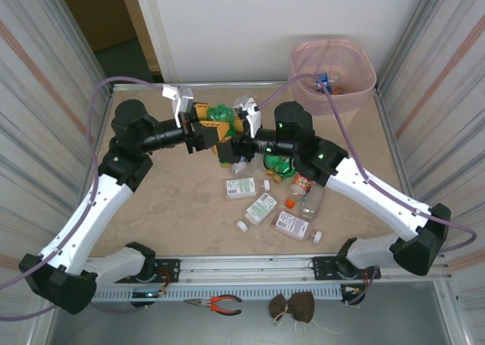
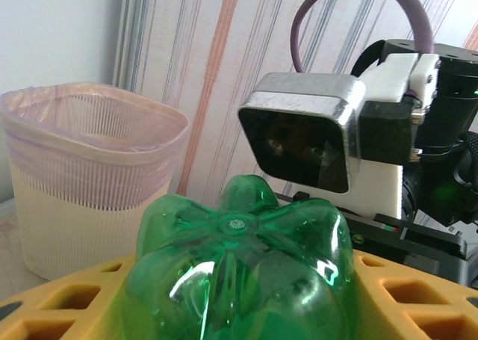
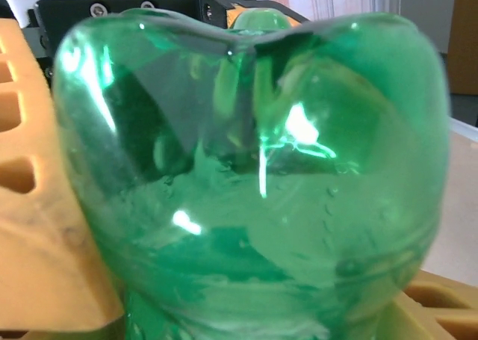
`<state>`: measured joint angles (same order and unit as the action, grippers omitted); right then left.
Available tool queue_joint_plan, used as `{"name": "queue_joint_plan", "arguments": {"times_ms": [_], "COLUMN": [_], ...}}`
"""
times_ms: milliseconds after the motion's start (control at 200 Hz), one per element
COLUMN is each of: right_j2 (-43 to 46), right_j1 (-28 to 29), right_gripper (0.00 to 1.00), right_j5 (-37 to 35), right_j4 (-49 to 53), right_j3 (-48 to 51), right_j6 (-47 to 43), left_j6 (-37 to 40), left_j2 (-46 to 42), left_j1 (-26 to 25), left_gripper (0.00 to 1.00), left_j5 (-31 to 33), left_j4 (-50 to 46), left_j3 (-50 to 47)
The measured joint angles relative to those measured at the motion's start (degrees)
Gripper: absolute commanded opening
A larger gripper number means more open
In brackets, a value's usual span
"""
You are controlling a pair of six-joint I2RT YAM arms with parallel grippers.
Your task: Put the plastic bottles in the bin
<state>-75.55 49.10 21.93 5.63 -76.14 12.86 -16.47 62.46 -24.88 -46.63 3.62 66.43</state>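
Note:
My left gripper (image 1: 217, 127) is shut on a green soda bottle (image 1: 221, 115), and in the left wrist view the bottle's lobed base (image 2: 237, 258) sits between the yellow fingers (image 2: 45, 310). My right gripper (image 1: 232, 143) meets it head-on above the table's middle. It is closing on the same green bottle (image 3: 254, 175), whose body is pressed against the orange finger (image 3: 37, 228). The cream bin (image 1: 333, 76) with its pink liner stands at the far right corner, and also at the left (image 2: 89, 175) in the left wrist view. A blue-labelled bottle (image 1: 326, 80) lies inside the bin.
Loose bottles lie just in front of the grippers: a green one (image 1: 277, 163), three flat white-labelled ones (image 1: 241, 186) (image 1: 261, 207) (image 1: 292, 224), and a clear orange-capped one (image 1: 311, 197). Pliers (image 1: 216, 305) rest on the front ledge. Striped walls close in both sides.

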Motion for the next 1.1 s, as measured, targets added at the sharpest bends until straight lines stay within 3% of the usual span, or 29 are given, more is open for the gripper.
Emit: {"name": "queue_joint_plan", "arguments": {"times_ms": [185,411,561,752,1102], "right_j2": [-0.2,-0.2,-0.1,0.1,-3.4], "right_j1": [-0.9,-3.0,-7.5,-16.2,-39.5], "right_gripper": [0.58,0.57,0.56,0.56,0.55], "right_j5": [0.6,2.2,2.3,3.5,5.4], "right_j4": [0.0,0.0,0.5,4.7,13.0], "right_j3": [-0.2,-0.2,-0.2,-2.5,-15.7], "right_j6": [0.2,1.4,3.1,4.0,4.3], "left_j6": [0.0,-0.1,0.2,1.3,3.0], "left_j2": [0.7,0.7,0.6,-1.0,-3.0], "left_j1": [0.0,-0.3,-0.2,0.6,0.9], "left_gripper": [0.55,0.84,0.87,0.88,0.86], "left_j5": [0.2,1.2,2.6,4.3,6.3], "left_j4": [0.1,0.3,0.2,-1.6,-5.5], "left_j3": [0.3,0.5,0.6,0.6,0.5]}}
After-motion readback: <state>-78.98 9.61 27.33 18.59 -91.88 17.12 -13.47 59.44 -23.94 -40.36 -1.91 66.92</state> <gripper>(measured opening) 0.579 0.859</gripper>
